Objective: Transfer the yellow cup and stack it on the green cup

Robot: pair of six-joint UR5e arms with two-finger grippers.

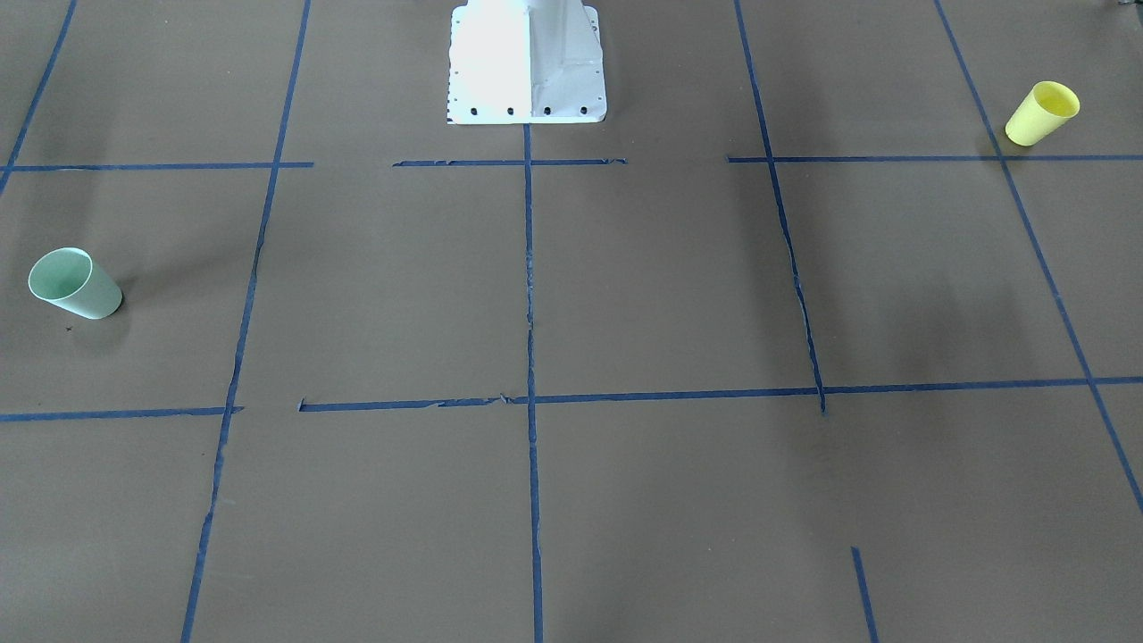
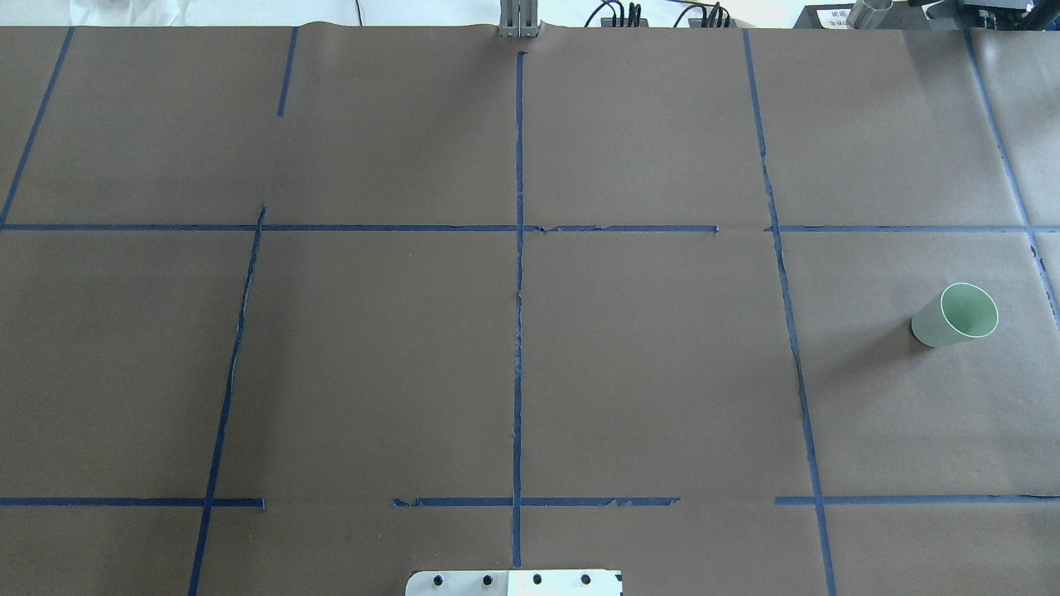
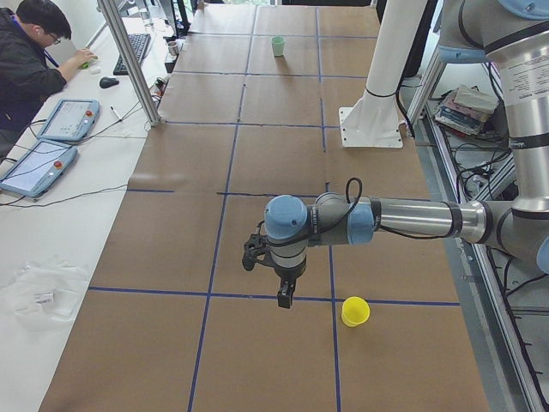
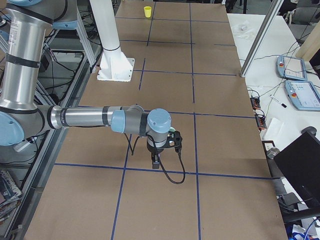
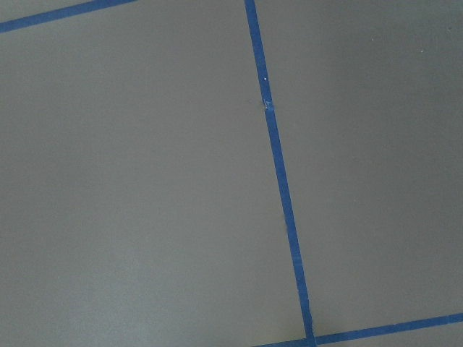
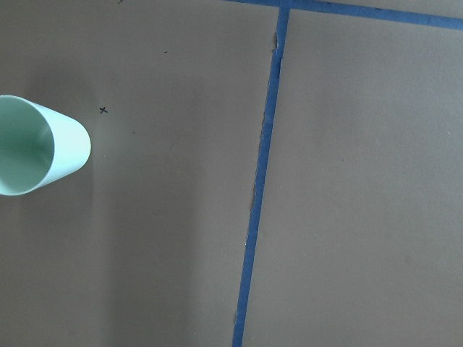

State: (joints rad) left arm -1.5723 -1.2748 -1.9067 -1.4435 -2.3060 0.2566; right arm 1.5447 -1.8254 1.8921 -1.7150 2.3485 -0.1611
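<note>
**Yellow cup (image 3: 355, 311): left arm's reach, no grasp made**

Position: the yellow cup stands upright, mouth up, at the left end of the table (image 2: 373, 348), close to the robot-side edge. The green cup (image 2: 955, 315) stands upright near the right end, about midway between the robot-side and operator-side edges. The 2 cups are well apart.

Left gripper (image 3: 284, 296) hangs fingers-down over the brown paper near the yellow cup, not touching it. Right gripper (image 4: 156, 161) hangs likewise toward the right end, and the green cup shows at the left edge of its wrist view. Both grippers appear in side views only, so I cannot tell whether their fingers are spread or closed.

Judgement: the step in hand is the left arm's approach.
- Centre over the rim.
- Straddle 1 wall, or the whole body low down.
- Squeeze gently, since the smooth taper may slip.
- Lift straight up.

The gap between the cups suggests a hand-over mid-table.
</note>
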